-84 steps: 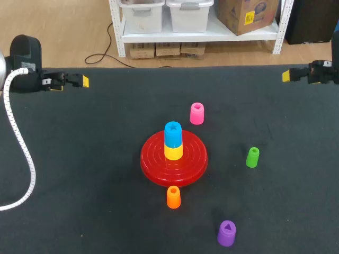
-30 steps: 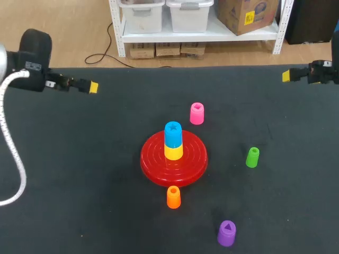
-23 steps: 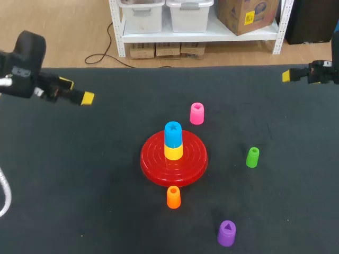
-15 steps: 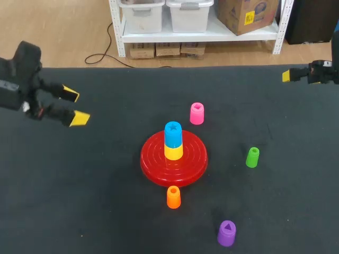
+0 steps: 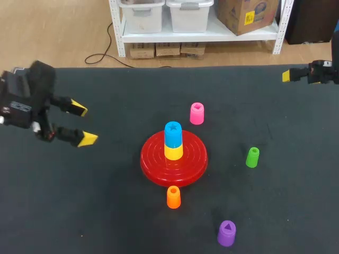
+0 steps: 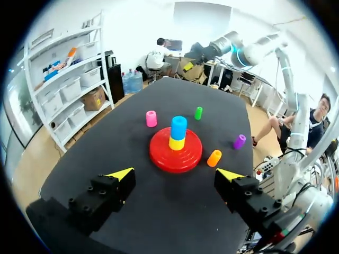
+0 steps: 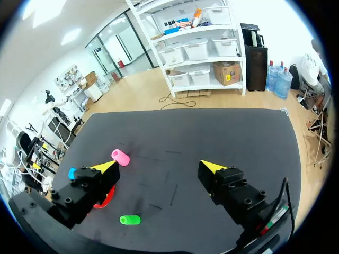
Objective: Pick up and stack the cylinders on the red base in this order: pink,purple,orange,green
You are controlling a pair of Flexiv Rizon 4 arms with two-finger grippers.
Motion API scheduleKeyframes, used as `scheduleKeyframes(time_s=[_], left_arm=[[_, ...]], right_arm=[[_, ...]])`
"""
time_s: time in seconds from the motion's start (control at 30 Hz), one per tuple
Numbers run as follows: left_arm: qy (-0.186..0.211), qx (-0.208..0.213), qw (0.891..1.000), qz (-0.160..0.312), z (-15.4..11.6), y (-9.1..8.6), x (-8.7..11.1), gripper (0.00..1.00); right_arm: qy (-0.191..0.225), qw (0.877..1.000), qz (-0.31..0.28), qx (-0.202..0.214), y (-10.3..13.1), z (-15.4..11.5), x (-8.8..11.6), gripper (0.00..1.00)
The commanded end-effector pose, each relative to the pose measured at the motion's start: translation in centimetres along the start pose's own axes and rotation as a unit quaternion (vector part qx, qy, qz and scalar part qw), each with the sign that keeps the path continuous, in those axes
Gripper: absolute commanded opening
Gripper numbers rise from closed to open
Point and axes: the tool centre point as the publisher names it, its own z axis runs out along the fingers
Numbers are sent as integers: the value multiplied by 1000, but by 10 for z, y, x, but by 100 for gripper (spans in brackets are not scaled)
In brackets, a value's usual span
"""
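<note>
The red base (image 5: 153,159) lies mid-table with a blue cylinder (image 5: 172,134) stacked on a yellow one (image 5: 173,152). Around it stand the pink cylinder (image 5: 196,113) behind, green (image 5: 252,156) to the right, orange (image 5: 173,197) in front and purple (image 5: 226,233) at the front right. My left gripper (image 5: 83,124) hovers open and empty well left of the base. In the left wrist view the base (image 6: 159,153) and the pink cylinder (image 6: 151,118) lie ahead of the left gripper (image 6: 175,173). My right gripper (image 5: 287,75) is open at the back right edge; its own view shows the right gripper (image 7: 159,166) empty, pink (image 7: 121,157) and green (image 7: 128,219) beyond.
The table is a black mat (image 5: 106,211). Wide bare stretches lie at the left front and between the right gripper and the cylinders. The back edge of the table runs just behind both arms.
My left arm has swung from the back left corner forward and toward the base, turning so its two fingers show spread apart. The right arm and all cylinders have stayed put.
</note>
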Motion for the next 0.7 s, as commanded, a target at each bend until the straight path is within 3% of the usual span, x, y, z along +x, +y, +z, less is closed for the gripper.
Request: scheduleKeyframes(time_s=[0.03, 0.27, 0.7], left_arm=[[-9, 19, 1000, 19, 25, 4, -8, 100], [-7, 51, 997, 61, 49, -4, -16, 100], [28, 72, 993, 90, 79, -7, -3, 100]], right_arm=[[0, 1000, 0, 0, 0, 0, 0, 100], [0, 1000, 0, 0, 0, 0, 0, 100], [0, 1000, 0, 0, 0, 0, 0, 100]])
